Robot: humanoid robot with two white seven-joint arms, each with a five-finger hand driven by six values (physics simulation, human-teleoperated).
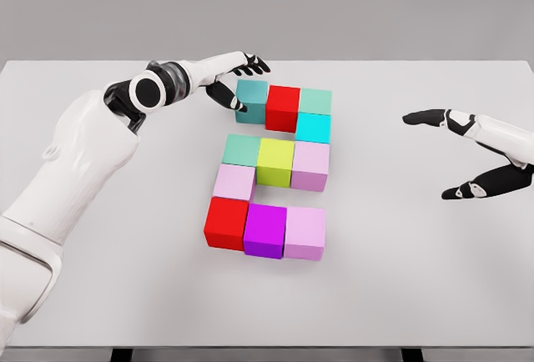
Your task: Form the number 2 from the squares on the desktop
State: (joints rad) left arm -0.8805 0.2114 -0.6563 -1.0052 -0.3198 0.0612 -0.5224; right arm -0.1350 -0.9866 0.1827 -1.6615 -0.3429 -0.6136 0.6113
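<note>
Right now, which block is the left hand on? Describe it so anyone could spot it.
Find the block figure mid-table and its top row of three. The teal block is that row's leftmost, with the red block beside it on its right. It alone has the left hand on it, fingers over its top and left side.

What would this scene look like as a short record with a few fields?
surface: white table
blocks: eleven coloured cubes forming a 2
top row: teal cube, red cube, mint cube
left robot hand: fingers on the teal cube
right robot hand: open, above the table, away from the blocks
</note>
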